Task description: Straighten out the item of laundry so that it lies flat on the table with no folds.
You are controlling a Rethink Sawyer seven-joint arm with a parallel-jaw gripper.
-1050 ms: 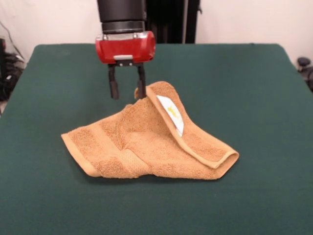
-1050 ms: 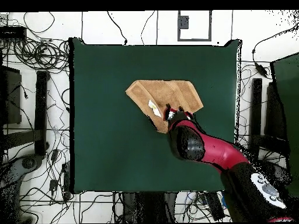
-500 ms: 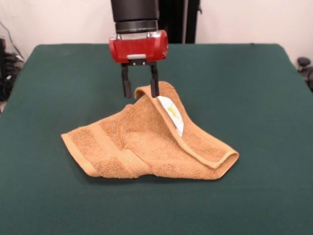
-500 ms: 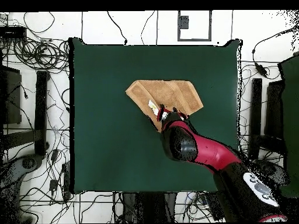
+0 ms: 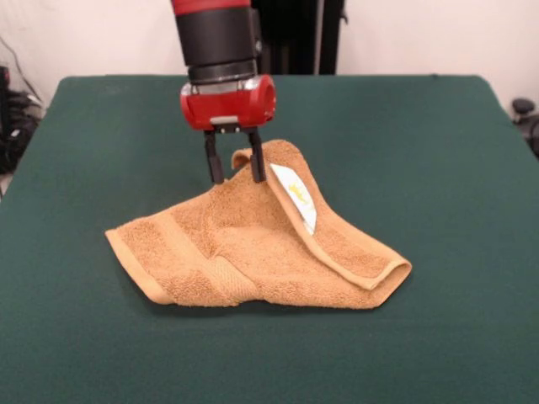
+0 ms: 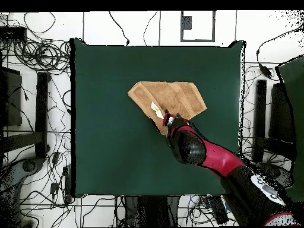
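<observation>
Dark green cloth covers the whole surface (image 5: 438, 135), and the only thing lying on it is the towel (image 5: 253, 248), a small orange-tan terry square sitting roughly mid-surface, crumpled into a wedge with one corner folded up and over the rest. That raised flap shows its flat border band and a white care label (image 5: 296, 196) on its underside, facing the camera across the table. The gripper (image 5: 235, 158) hangs at the peak of that flap, on the towel's side away from the camera. Its fingers (image 5: 213, 162) are parted almost fully, and the peak of the flap lies against or behind the one nearer the label; from the front view they look to straddle the turned-up edge without pinching it, though the overhead view hides the contact under the arm. By my reading the towel is light, soft and limp: it will drape and drag instead of sliding as one piece, and terry nap grips the cloth beneath, so pulling one corner may bunch the lower layers. The woven border at the flap's tip looks like the firmest place to pinch. Nothing else rests near the towel; cables and stands lie off the surface beyond its edges, well apart from the towel.
</observation>
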